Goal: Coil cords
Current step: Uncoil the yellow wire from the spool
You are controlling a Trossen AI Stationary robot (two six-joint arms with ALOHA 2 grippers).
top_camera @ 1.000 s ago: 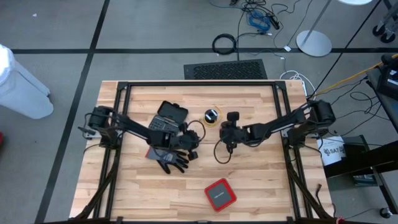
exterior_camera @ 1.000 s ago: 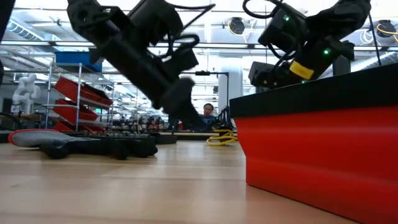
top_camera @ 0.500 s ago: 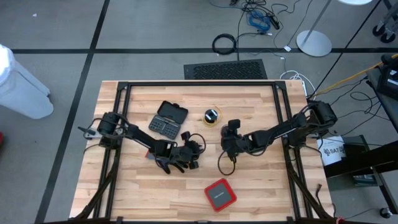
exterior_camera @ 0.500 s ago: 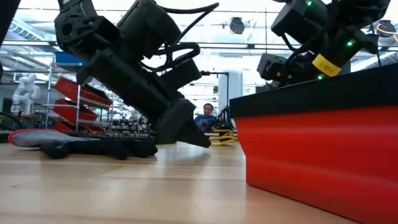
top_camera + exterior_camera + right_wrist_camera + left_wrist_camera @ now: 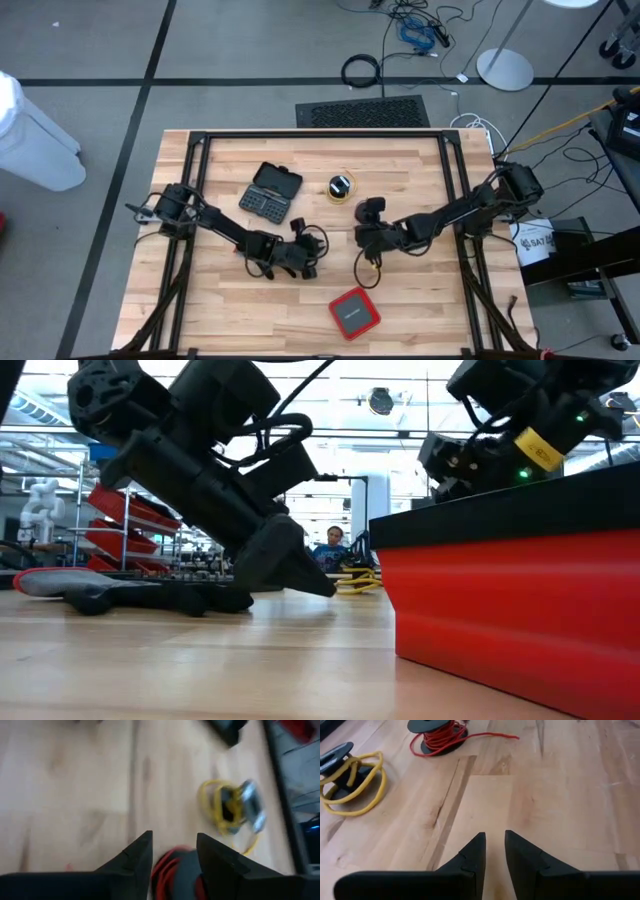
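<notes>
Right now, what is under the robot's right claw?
The red wire on its black spool lies just below the open right gripper, between its fingers. The gripper hides part of the spool. The yellow wire lies beside it.

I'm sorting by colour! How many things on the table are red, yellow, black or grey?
Red: 2, the red cord and the red box
Yellow: 1, the yellow cord
Black or grey: 2, the dark case and the glove
Total: 5

No legible txt except "SAT" on the floor right of the table — white bucket (image 5: 535, 243) label, too small.
</notes>
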